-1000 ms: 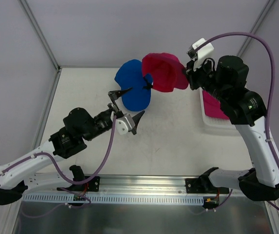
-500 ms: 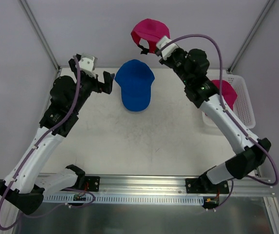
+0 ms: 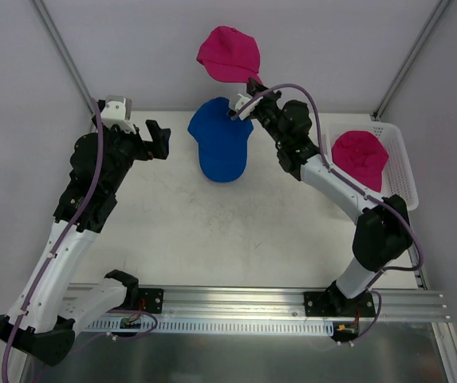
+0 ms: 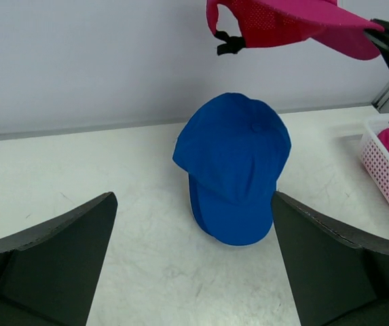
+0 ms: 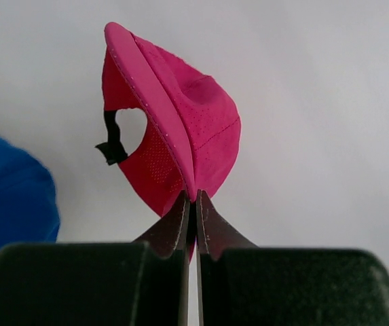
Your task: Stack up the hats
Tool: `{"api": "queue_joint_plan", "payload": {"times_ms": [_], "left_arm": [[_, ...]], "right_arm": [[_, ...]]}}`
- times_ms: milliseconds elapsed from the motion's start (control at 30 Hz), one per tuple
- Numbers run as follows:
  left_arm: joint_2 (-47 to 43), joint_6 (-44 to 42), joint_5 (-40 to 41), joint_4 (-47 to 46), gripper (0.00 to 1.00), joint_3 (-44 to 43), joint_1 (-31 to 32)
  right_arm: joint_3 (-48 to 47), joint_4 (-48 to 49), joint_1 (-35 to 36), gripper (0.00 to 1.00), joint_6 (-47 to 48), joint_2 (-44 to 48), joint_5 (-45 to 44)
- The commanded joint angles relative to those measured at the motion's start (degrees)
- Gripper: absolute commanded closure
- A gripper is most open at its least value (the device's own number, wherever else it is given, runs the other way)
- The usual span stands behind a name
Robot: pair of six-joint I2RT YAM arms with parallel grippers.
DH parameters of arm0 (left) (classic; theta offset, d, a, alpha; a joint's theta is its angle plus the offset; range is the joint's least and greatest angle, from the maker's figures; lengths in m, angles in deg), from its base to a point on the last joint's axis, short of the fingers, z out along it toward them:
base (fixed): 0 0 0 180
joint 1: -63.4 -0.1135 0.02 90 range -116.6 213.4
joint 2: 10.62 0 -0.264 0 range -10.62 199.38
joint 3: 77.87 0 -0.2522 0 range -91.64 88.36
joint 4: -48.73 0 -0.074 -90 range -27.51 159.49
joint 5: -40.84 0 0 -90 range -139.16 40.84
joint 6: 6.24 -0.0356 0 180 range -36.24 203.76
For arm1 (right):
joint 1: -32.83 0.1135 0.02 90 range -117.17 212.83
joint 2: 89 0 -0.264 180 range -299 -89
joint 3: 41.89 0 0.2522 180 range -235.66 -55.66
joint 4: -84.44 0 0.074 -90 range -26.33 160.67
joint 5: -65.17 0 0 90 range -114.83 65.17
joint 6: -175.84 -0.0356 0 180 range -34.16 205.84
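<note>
Right wrist: right tool (image 5: pixel 193 202) pinches pink hat (image 5: pixel 180 136) by brim, above blue hat (image 5: pixel 11 197).

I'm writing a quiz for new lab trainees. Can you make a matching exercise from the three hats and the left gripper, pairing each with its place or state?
1. blue hat
2. pink hat at the back
3. pink hat at the right
4. left gripper

A. in the white basket
B. open, holding nothing
C. flat on the table
D. in the air, brim pinched by the right gripper

Pairs: 1-C, 2-D, 3-A, 4-B
</note>
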Motion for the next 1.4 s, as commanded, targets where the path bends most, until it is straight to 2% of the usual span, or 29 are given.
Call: {"api": "queue_joint_plan", "payload": {"times_ms": [0,367,767,1000,1200,1367], "left_arm": [[-0.2,1.6,0.0,-0.7,0.01,0.2,-0.9],[0.8,0.7,0.0,0.6,0.01,-1.1,-1.1],[2.8,1.3,-1.4,1.0,0.01,-1.9,-1.3],[3.1,0.2,-1.2,1.4,0.01,-2.1,-1.3],[4.0,0.0,-1.1,1.4,0.01,-2.4,-1.3],[4.6,0.0,-1.3,1.6,0.01,-2.4,-1.3]], "right_arm": [[6.7,12.6,1.9,1.0,4.4,3.5,1.7],[21.5,29.7,5.2,1.0,12.2,2.5,0.9],[29.6,36.0,8.6,1.0,15.7,5.2,-4.2],[34.7,43.5,10.0,1.0,18.3,3.3,-4.4],[39.1,46.6,11.4,1.0,21.5,2.3,-3.9],[39.3,47.2,12.2,1.0,22.8,-0.2,-5.5]]}}
